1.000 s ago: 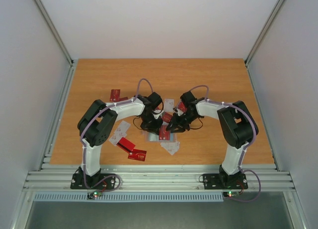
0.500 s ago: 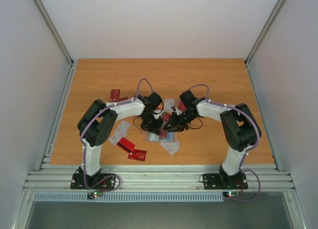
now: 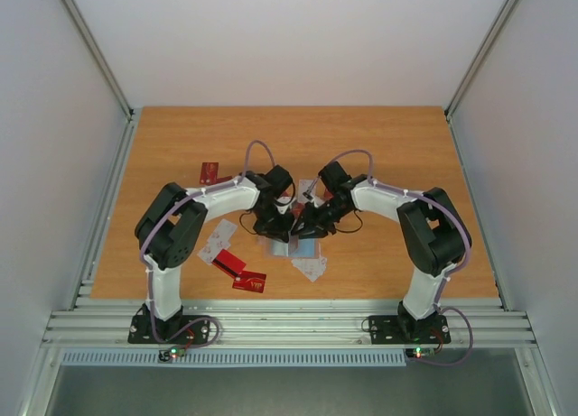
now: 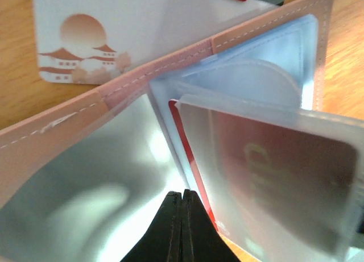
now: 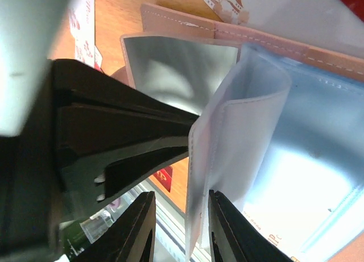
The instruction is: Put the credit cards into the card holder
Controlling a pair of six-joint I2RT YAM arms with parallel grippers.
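Your card holder lies open on the bench, dead centre between the two arms, with the tan cover down and the blue-grey sleeves fanned up. One red card sits in a clear sleeve. The left fingers are squeezed together with their tips at the sleeves; can't tell if they've pinched one. The right fingers are slightly apart, straddling a sleeve's edge. Loose credit cards lie near-left of the holder.

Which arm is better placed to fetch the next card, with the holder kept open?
Left, probably. The left gripper is shut and seems free. The right gripper is open, holds no card, and seems to hold a sleeve up.
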